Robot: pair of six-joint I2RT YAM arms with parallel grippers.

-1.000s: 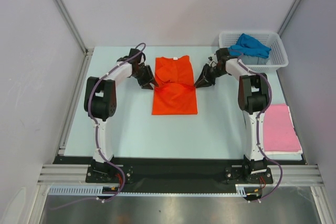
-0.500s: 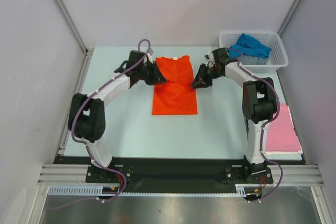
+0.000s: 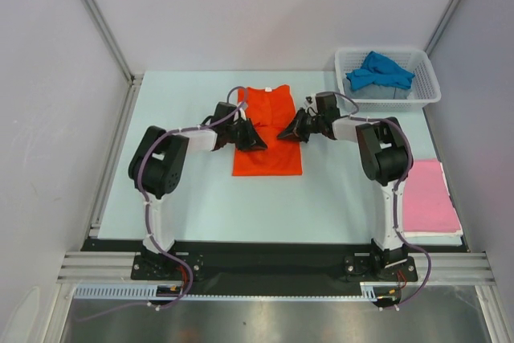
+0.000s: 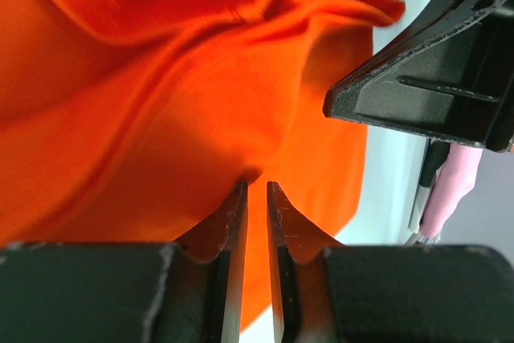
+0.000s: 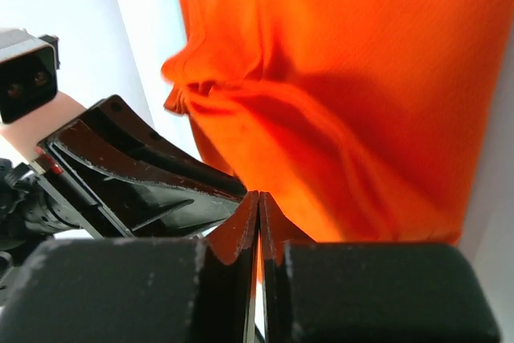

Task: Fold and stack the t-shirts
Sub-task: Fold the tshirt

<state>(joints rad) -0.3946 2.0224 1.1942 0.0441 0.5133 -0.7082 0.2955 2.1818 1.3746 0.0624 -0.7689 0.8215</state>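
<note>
Pale blue table (image 3: 201,198), grey walls (image 3: 265,6)

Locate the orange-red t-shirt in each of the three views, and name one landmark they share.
Top external: the orange-red t-shirt lies in the middle of the table.
Left wrist: it fills the left and centre of the picture.
Right wrist: it fills the upper right.
Shared landmark: the bunched ridge of cloth across the shirt, seen near the top in the left wrist view and left of centre in the right wrist view.
</note>
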